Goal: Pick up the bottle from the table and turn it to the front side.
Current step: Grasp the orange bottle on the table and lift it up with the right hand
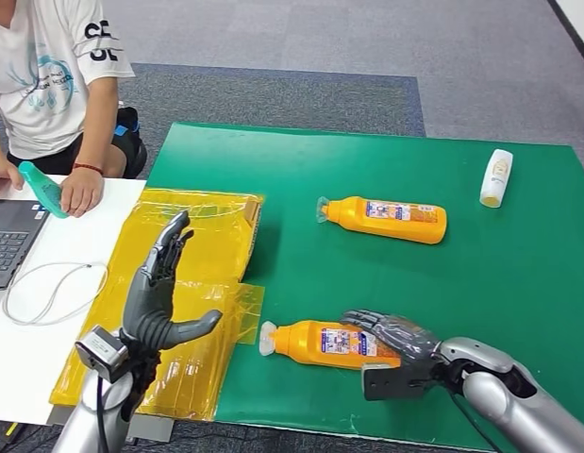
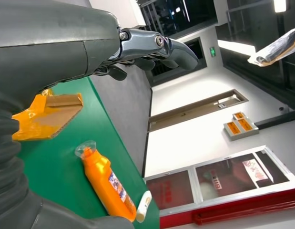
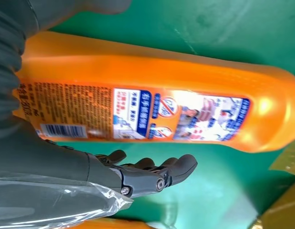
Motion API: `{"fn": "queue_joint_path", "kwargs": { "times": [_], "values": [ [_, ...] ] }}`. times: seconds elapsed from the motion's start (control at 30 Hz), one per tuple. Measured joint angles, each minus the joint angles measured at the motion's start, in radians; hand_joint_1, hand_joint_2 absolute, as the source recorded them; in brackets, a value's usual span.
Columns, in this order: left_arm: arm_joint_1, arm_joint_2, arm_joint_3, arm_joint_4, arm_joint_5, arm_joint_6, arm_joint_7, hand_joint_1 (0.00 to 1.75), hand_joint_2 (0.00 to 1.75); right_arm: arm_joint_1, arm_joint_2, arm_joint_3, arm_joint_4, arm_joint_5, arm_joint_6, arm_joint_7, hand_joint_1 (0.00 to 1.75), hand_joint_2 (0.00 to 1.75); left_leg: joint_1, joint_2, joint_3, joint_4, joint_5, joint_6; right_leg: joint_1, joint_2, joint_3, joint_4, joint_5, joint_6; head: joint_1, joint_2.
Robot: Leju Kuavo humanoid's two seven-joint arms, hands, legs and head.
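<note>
Lying bottle [image 1: 325, 343], cap leftward

Grey carpet floor [image 1: 417, 47] spreads beyond the green surface [image 1: 417, 283] — a white wall [image 2: 196, 138], white-framed windows [image 2: 246, 179] and a lit ceiling lamp [image 2: 279, 5] lie further off.

The right hand [image 1: 389, 342] hides the near bottle's [image 1: 321, 342] base.

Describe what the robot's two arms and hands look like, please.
Both arms are smooth silver metal. The left hand has a grey palm, darker segmented fingers and a thick grey thumb, with a boxy silver camera block and black cables at the wrist. The right hand is the same dark grey, behind a flat dark block.
</note>
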Motion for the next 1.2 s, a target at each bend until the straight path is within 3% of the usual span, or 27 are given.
{"fn": "queue_joint_path", "kwargs": {
  "times": [0.3,0.63,0.97,1.2],
  "values": [
    [0.002,0.003,0.006,-0.008,-0.006,0.003,0.0,0.0,1.75,-0.002,0.004,0.0,0.025,0.057,-0.002,0.04,0.0,1.75,0.0,0.0,0.0,0.0,0.0,0.0,0.0,0.0,0.001,0.0,0.0,0.0,0.0,0.0],
    [0.001,0.003,0.006,-0.01,-0.008,0.001,0.0,0.0,1.75,-0.034,0.043,0.014,0.07,0.085,0.021,0.057,0.0,1.75,0.0,0.0,0.001,0.0,0.0,0.0,0.0,0.0,0.001,0.0,0.0,0.0,0.0,0.0],
    [-0.001,0.003,0.006,-0.01,-0.02,0.0,0.0,0.0,1.75,-0.1,0.116,0.064,0.143,0.169,0.021,0.119,0.0,1.75,0.0,0.0,0.001,0.0,0.0,-0.001,0.0,0.0,0.001,0.0,0.0,0.0,0.0,0.0],
    [0.0,0.004,0.014,-0.019,-0.022,0.0,0.0,0.0,1.75,-0.125,0.116,0.086,0.16,0.191,0.033,0.142,0.0,1.75,0.0,0.0,0.001,0.0,0.0,0.0,0.0,0.0,0.001,0.0,0.0,0.0,0.0,0.0]
  ]
}}
